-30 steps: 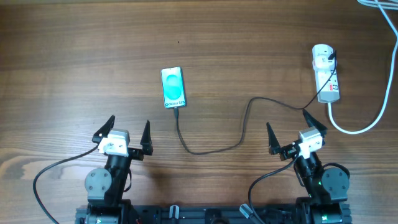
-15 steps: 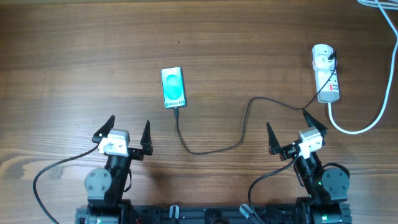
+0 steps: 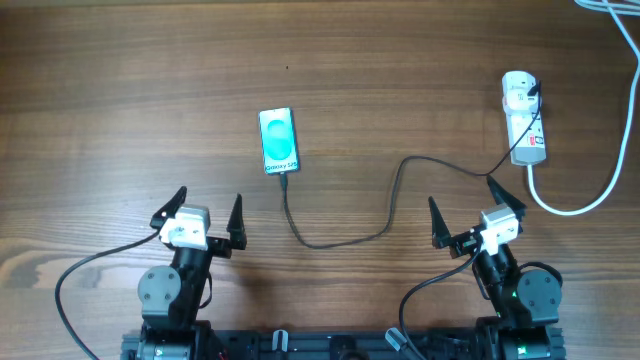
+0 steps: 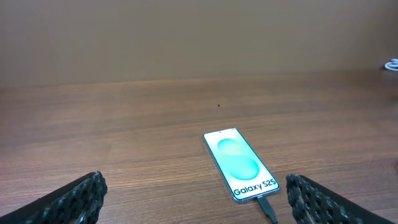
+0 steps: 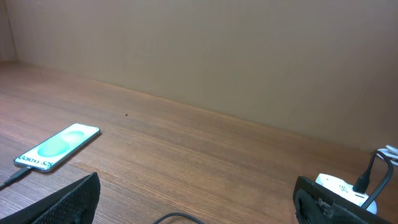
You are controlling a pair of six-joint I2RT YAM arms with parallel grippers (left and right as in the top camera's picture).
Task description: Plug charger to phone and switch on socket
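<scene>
Wooden table (image 3: 120, 80): charger (image 4: 268, 210) tip meets phone (image 3: 279, 140) lower edge; my left gripper (image 3: 209, 194) and right gripper (image 3: 460, 189) both gape wide, empty.

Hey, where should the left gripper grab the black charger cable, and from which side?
Grip the charger on its straight stretch just behind the tip by the phone, from above, jaws straddling it: it lies flat on the table.

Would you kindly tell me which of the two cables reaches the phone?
The thin black charger cable; it ends at the phone, whereas the thick white cord loops away rightward.
</scene>
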